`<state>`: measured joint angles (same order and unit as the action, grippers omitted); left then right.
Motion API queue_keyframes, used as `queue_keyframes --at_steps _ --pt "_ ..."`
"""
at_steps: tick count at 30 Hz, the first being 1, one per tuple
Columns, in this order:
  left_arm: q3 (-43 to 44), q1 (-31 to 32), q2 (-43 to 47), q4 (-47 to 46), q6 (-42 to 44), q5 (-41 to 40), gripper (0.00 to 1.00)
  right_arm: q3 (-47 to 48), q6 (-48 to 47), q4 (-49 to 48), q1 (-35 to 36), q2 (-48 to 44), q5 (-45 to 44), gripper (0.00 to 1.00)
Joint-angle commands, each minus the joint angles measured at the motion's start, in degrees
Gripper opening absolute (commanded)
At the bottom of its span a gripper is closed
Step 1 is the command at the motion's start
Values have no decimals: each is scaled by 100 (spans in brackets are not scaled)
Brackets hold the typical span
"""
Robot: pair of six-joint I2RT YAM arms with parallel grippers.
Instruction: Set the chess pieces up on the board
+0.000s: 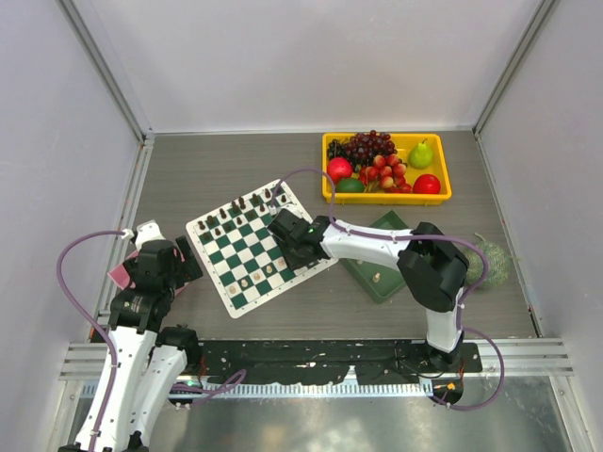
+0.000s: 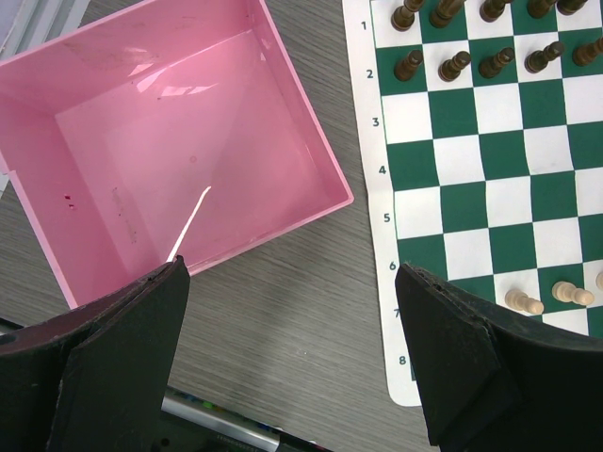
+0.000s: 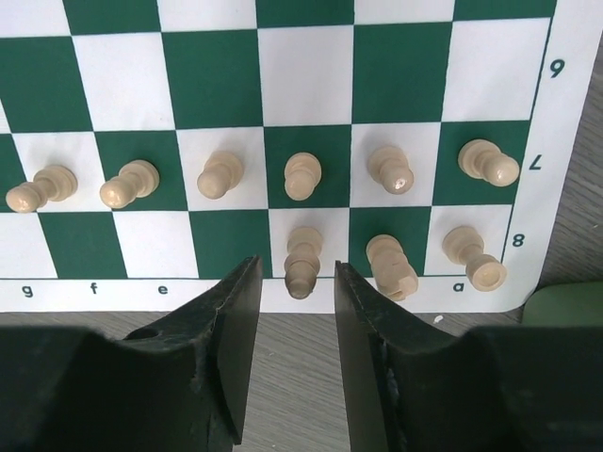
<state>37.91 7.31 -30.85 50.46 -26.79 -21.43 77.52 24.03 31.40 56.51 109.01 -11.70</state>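
The checkered board (image 1: pixel 247 252) lies tilted at the table's middle. In the right wrist view the board (image 3: pixel 301 75) holds several cream pieces (image 3: pixel 302 175) in row 7 and three in row 8. My right gripper (image 3: pixel 297 273) is open, its fingers (image 3: pixel 236 311) either side of a cream piece (image 3: pixel 302 256) standing at the board's edge, with gaps both sides. In the top view the right gripper (image 1: pixel 285 232) hovers over the board's near right side. My left gripper (image 2: pixel 292 282) is open and empty above bare table beside the board (image 2: pixel 490 160); two cream pieces (image 2: pixel 523 301) show there.
Dark pieces (image 1: pixel 247 205) fill the board's far rows. A pink box (image 2: pixel 188 141), empty, sits left of the board. A dark green tray (image 1: pixel 388 279) with a cream piece (image 1: pixel 377 277) lies under the right arm. A yellow fruit tray (image 1: pixel 325 169) stands at the back; a green mesh ball (image 1: pixel 490 261) at right.
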Motion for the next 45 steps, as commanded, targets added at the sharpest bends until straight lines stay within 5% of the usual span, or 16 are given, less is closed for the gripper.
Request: queue_keyframes --at_steps 1,12,23,37,45 --pt "94 -46 27 -194 15 -10 99 334 -100 33 0 -424 -51 44" --pt "94 -46 -53 -159 -11 -54 99 89 -171 103 9 -1408 -165 50" --pt "102 -46 -96 -150 -11 -28 99 -641 -30 182 -272 -2446 -683 71" --pt "111 -46 -158 -150 -11 -10 99 -1941 278 112 -1853 -4168 -1149 98" --pt "111 -45 -105 -141 -11 -28 99 -2416 365 262 -2354 -4581 -1308 99"
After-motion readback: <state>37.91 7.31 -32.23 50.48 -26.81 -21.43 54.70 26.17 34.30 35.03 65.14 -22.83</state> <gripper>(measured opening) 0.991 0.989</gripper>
